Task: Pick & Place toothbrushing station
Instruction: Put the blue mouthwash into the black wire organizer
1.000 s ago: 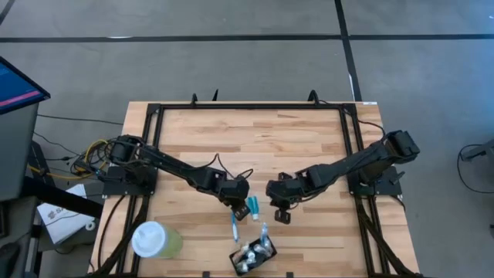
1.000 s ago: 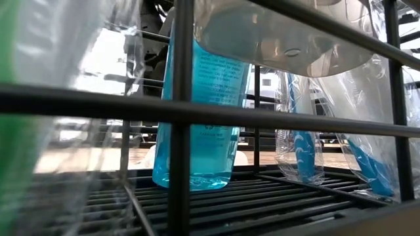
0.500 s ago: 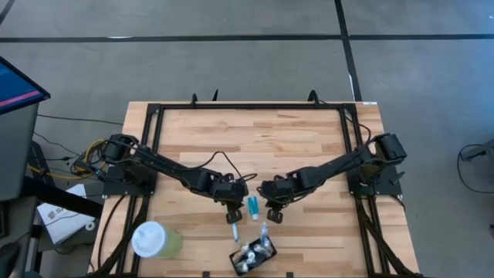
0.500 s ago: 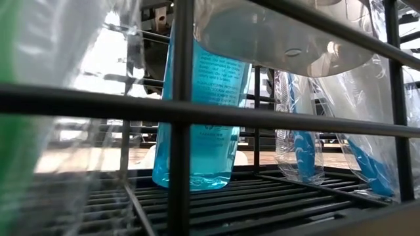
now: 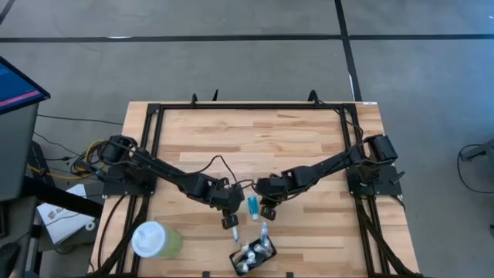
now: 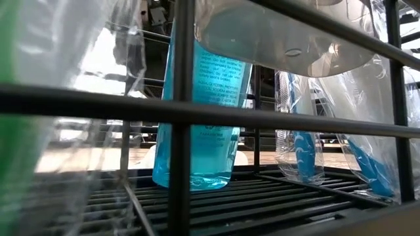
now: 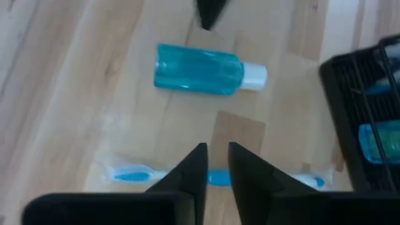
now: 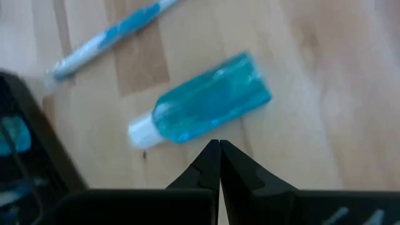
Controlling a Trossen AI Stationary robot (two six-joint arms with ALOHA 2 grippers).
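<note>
Two loose: teal tube (image 7: 201, 69) and blue toothbrush (image 7: 134, 174) lie on surface beside holder (image 5: 255, 255).
Left tool (image 7: 215, 164): narrowly apart above toothbrush, empty.
Right tool (image 8: 219, 157): together, empty, over tube.
Done: holder partly stocked.

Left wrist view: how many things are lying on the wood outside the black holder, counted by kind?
Teal bottle: 1
Blue toothbrush: 1
Total: 2
</note>
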